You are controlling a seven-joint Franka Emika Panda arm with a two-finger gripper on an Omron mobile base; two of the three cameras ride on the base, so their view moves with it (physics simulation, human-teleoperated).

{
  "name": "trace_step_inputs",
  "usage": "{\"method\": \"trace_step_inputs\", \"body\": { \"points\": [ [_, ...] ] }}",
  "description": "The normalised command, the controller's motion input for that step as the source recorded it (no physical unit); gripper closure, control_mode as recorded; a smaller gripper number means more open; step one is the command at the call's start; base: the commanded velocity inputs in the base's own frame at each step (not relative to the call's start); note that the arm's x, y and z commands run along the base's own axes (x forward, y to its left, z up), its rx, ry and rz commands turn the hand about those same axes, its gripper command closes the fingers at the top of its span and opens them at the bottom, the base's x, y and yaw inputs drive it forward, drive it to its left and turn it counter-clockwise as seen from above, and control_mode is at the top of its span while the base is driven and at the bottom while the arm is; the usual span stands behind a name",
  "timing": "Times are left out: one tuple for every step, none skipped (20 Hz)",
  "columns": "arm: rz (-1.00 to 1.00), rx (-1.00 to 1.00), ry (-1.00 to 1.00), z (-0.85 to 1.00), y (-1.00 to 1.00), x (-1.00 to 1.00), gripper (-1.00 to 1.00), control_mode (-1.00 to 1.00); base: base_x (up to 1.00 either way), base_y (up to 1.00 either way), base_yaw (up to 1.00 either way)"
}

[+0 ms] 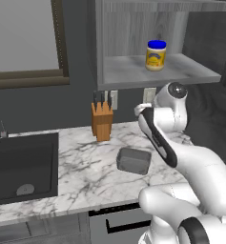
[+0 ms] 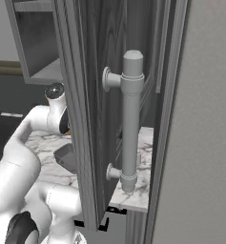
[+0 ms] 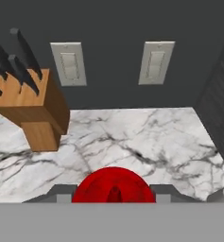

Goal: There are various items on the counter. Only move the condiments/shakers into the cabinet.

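In the left base view, the dark sink basin [image 1: 21, 167] fills the lower left, set into the white marble-patterned counter [image 1: 86, 176] that runs across the middle of the frame. A dark-framed window [image 1: 26, 43] takes the upper left. Just left of centre on the counter the wooden knife block [image 1: 102, 123] stands upright against the dark wall, its knife handles pointing up, and below and right of it lies the grey rectangular pan [image 1: 133, 160], long side running roughly left to right. In the upper right the grey wood-grain cabinet [image 1: 133, 71] hangs open, and the blue-lidded yellow jar [image 1: 156, 55] stands upright on its shelf, lid up, with bare shelf to either side of it. The white arm [image 1: 181, 157] rises from the lower right, in front of the counter's right end.

In the right base view an open cabinet door with a grey bar handle [image 2: 130, 121] blocks the centre of the frame.

In the hand view the knife block sits at the left, two wall plates [image 3: 68, 63] above, and open marble spreads across the middle to the counter's right edge. At the bottom centre the red squeeze bottle [image 3: 114, 185] is seen end-on, its long axis pointing toward the camera, held between the narrowed jaws of the gripper [image 3: 114, 193]. A small pale shaker [image 3: 223, 194] peeks in at the lower right.
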Motion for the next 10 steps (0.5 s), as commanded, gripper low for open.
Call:
{"method": "trace_step_inputs", "body": {
  "points": [
    [0.0, 0.0, -0.09, 1.0, 0.05, -0.56, 1.0, -1.0, 0.0, 0.0, 0.0],
    [0.0, 0.0, -0.11, 1.0, 0.08, -0.59, 1.0, -1.0, 0.0, 0.0, 0.0],
    [0.0, 0.0, -0.14, 1.0, 0.06, -0.64, 1.0, -1.0, 0.0, 0.0, 0.0],
    [0.0, 0.0, -0.15, 1.0, 0.06, -0.64, 1.0, -1.0, 0.0, 0.0, 0.0],
    [0.01, 0.0, -0.16, 1.0, 0.05, -0.61, 1.0, -1.0, 0.0, 0.0, 0.0],
    [0.02, 0.0, -0.16, 1.0, 0.07, -0.56, 1.0, -1.0, 0.0, 0.0, 0.0],
    [0.03, 0.0, -0.12, 1.0, 0.11, -0.54, 1.0, -1.0, 0.0, 0.0, 0.0],
    [0.04, 0.0, -0.06, 1.0, 0.19, -0.51, 1.0, -1.0, 0.0, 0.0, 0.0],
    [0.05, 0.0, -0.03, 1.0, 0.21, -0.51, 1.0, -1.0, 0.0, 0.0, 0.0],
    [0.06, 0.0, -0.04, 1.0, 0.21, -0.56, 1.0, -1.0, 0.0, 0.0, 0.0]
  ]
}}
